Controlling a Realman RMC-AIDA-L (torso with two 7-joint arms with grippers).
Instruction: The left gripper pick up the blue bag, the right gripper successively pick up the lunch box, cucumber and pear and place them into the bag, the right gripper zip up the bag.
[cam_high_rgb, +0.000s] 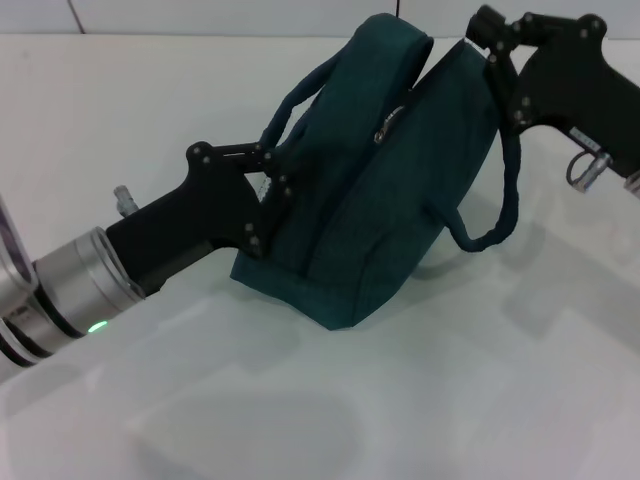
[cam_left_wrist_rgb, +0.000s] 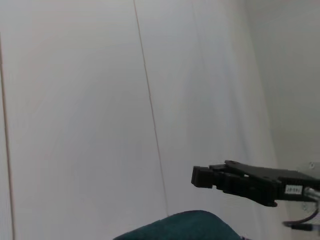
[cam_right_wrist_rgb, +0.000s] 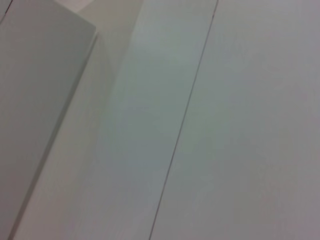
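The blue bag (cam_high_rgb: 400, 190) stands upright and tilted in the middle of the white table, its silver zipper pull (cam_high_rgb: 386, 127) near the top seam. One loop handle (cam_high_rgb: 505, 200) hangs down its right side. My left gripper (cam_high_rgb: 272, 195) is shut on the bag's left edge. My right gripper (cam_high_rgb: 492, 48) is at the bag's upper right corner. In the left wrist view it (cam_left_wrist_rgb: 199, 176) looks shut, just above the bag's top (cam_left_wrist_rgb: 190, 227). I cannot tell whether it pinches fabric. The lunch box, cucumber and pear are out of view.
The white table (cam_high_rgb: 120, 110) has soft shadows at the front (cam_high_rgb: 250, 430) and at the right (cam_high_rgb: 570, 290). A white panelled wall (cam_left_wrist_rgb: 150, 100) stands behind. The right wrist view shows only white panels (cam_right_wrist_rgb: 200, 125).
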